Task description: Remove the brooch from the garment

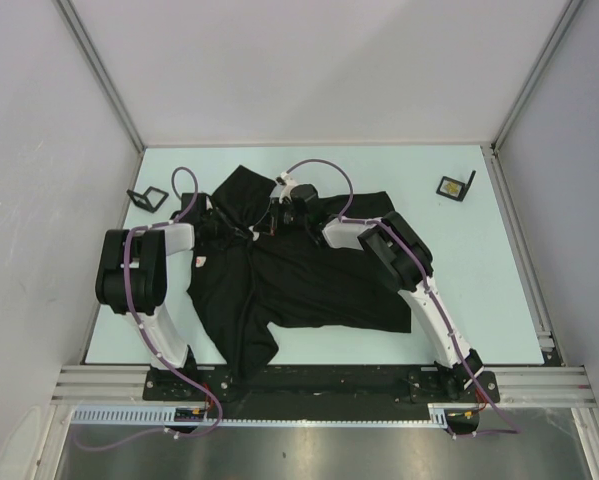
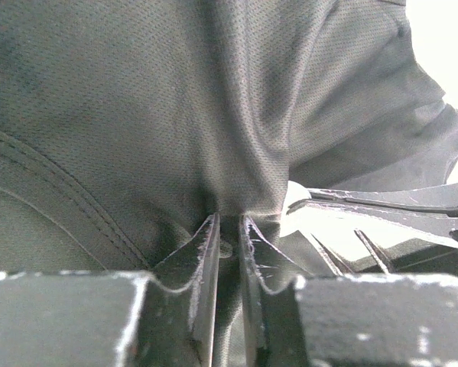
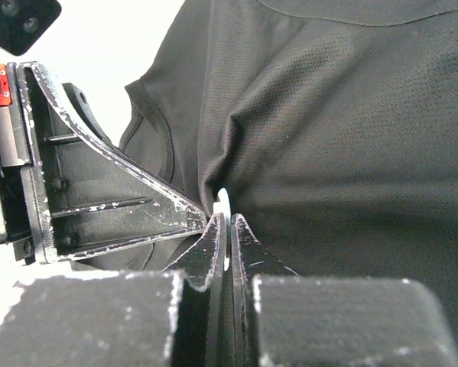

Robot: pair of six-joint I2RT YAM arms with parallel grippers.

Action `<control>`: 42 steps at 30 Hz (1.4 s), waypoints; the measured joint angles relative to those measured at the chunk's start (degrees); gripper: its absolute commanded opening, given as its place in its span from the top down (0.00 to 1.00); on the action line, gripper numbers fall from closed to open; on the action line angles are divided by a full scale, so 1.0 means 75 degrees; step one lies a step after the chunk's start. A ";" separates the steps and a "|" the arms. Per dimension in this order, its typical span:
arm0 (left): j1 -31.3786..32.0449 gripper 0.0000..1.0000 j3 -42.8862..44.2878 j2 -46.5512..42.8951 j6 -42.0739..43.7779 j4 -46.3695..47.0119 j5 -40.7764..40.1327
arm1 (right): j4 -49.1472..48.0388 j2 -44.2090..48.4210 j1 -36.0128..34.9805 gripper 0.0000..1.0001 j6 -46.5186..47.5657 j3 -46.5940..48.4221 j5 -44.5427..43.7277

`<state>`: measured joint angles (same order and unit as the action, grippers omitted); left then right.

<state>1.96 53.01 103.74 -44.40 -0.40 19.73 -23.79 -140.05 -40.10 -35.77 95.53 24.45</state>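
The garment (image 1: 309,280), a black T-shirt, lies spread on the table with a small white-and-red label (image 1: 199,262) at its collar. Both grippers meet near its collar. My left gripper (image 1: 245,230) is shut on a pinched fold of the black fabric (image 2: 229,218). My right gripper (image 1: 271,224) is shut on the brooch (image 3: 222,205), a thin white disc seen edge-on, pressed against the cloth (image 3: 328,138). The left gripper's fingers (image 3: 99,206) show just left of the right gripper (image 3: 227,222). The brooch shows as a small white bit in the top view.
A small black stand (image 1: 149,197) sits at the table's far left. Another black holder with a yellow piece (image 1: 455,187) sits at the far right. Grey walls enclose the table. A metal rail (image 1: 309,385) runs along the near edge.
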 measured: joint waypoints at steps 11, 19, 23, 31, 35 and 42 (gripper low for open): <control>0.0000 0.58 -0.0015 -0.0090 -0.0187 0.0385 0.0411 | -0.0280 0.0114 -0.0128 1.00 0.0184 -0.0262 -0.0554; 0.0000 0.59 -0.0085 -0.0090 -0.0495 0.0848 0.0635 | -0.0597 0.0411 -0.0236 1.00 0.0321 -0.0723 -0.1134; 0.0000 0.61 -0.0108 -0.0087 -0.0592 0.0965 0.0659 | -0.0781 0.0498 -0.0236 1.00 0.0323 -0.0938 -0.1338; 0.0000 0.63 -0.0114 -0.0073 -0.0627 0.1064 0.0656 | -0.1218 0.0603 -0.0268 1.00 0.0321 -0.1288 -0.1562; 0.0009 0.64 -0.0114 -0.0052 -0.0615 0.1005 0.0647 | -0.1332 0.0635 -0.0309 1.00 0.0329 -0.1373 -0.1655; 0.0079 0.65 -0.0105 0.0003 -0.0557 0.0787 0.0565 | -0.1524 0.0691 -0.0361 1.00 0.0408 -0.1478 -0.1778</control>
<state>2.55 52.23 103.77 -48.58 5.50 23.97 -35.22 -134.87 -42.81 -32.71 84.44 11.11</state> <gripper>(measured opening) 0.340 0.020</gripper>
